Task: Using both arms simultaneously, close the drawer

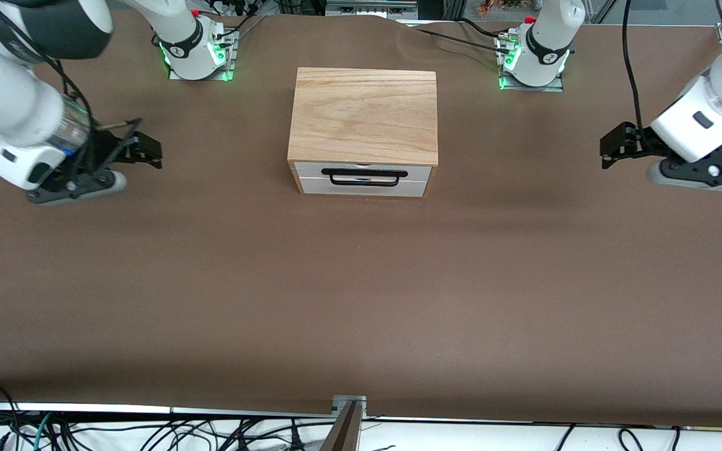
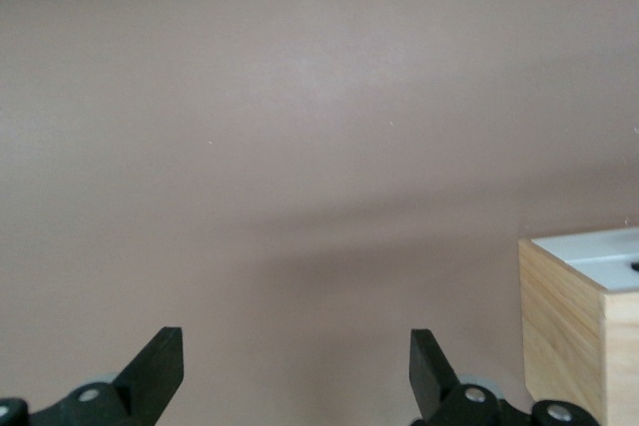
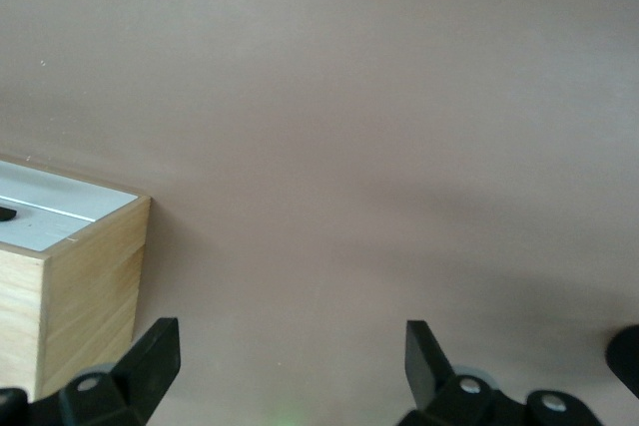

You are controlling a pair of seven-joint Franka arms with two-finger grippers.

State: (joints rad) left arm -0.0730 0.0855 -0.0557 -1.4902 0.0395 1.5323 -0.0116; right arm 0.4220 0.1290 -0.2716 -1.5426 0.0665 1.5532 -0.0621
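Nothing sits between either arm and the light-oak box (image 1: 364, 116), just bare brown worktop (image 1: 361, 294) with a matte, felt-like look. The drawer (image 1: 363, 178) sits in the box's face turned to the front camera: flat white front panel, thin black bar handle (image 1: 364, 177). The left gripper (image 1: 612, 149) hangs toward the left arm's end of the worktop, fingers (image 2: 160, 361) spread wide. The right gripper (image 1: 145, 149) hangs toward the right arm's end, also spread.

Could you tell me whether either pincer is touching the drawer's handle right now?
No, the left pincer and right pincer hover apart from the drawer, one toward each end of the table.
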